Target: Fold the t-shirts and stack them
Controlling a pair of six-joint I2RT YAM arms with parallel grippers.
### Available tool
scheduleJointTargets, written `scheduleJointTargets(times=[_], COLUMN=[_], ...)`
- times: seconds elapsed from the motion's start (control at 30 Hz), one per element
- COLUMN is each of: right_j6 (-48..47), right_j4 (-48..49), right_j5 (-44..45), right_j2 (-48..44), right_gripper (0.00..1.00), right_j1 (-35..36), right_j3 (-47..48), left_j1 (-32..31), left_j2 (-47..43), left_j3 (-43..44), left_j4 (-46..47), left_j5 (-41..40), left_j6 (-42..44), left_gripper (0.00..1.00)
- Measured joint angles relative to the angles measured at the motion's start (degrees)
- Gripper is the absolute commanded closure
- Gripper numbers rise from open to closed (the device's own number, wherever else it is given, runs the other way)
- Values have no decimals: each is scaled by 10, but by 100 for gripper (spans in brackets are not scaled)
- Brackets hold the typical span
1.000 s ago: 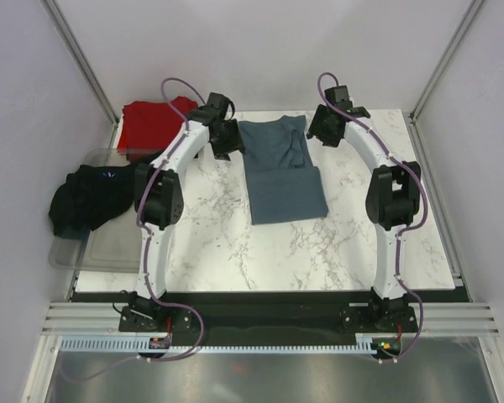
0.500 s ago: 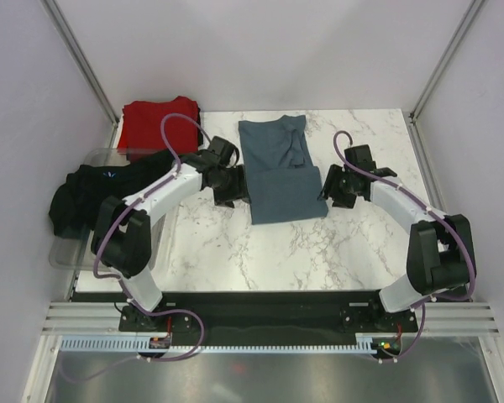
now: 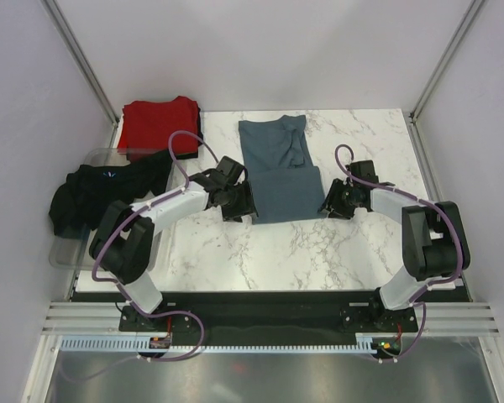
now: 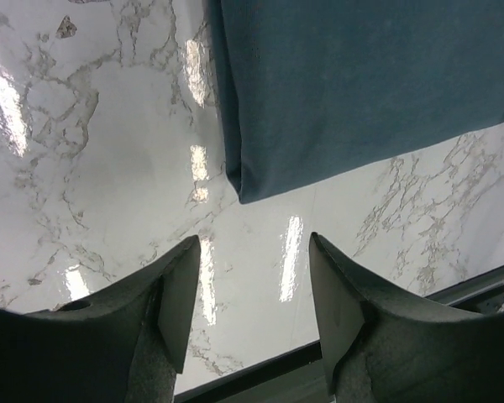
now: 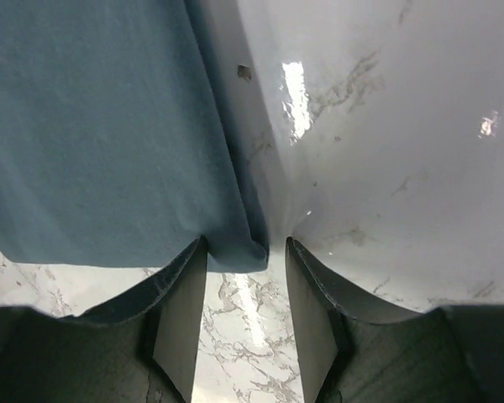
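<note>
Blue-grey t-shirt [image 3: 277,172] flat, half-folded, central

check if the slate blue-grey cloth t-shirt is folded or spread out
Folded: the slate blue-grey cloth t-shirt lies narrowed, its lower part doubled over.

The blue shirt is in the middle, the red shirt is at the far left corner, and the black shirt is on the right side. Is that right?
Not quite. The top view shows the black shirt on the left side, over the clear tray. The blue shirt and red shirt are where you said.
</note>
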Motion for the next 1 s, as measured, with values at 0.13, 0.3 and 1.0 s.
scheduleJointTargets(times=[0.13,0.3,1.0], right_j6=[1,1,3], right_j4=[28,50,72], right_j5=[-17,-36,-56], right_j2=[7,22,33], right_gripper=[57,80,100], right_j1=[-5,-10,-14], right_j3=[-6,-6,-14], left_j1=[-6,-7,-18], left_j2=[-1,1,7], left_j3=[-15,-21,-109], left_j4=[26,39,179], left_j5=[-14,-30,-39], left_j6=[-14,-22,-48], left_gripper=[39,40,44])
